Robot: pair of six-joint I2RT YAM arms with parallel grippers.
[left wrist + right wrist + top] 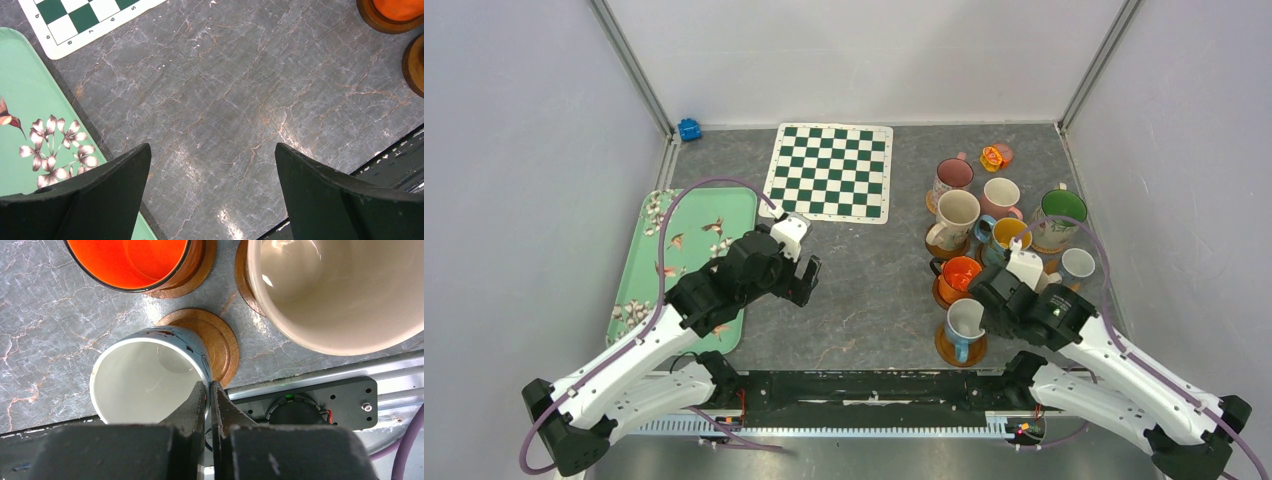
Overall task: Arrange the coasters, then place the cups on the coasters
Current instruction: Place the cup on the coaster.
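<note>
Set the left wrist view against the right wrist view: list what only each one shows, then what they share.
Only the left wrist: the open left gripper, a corner of the chequered mat and the edge of the mint-green tray.
Only the right wrist: the shut right gripper at the rim of the blue-patterned cup, plus the cream cup. The gripper pinches that rim.
Both: the orange cup on its coaster, and the grey table.

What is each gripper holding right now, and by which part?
The right gripper is shut on the rim of the white-lined blue mug, one finger inside. The left gripper is open, holding nothing.
</note>
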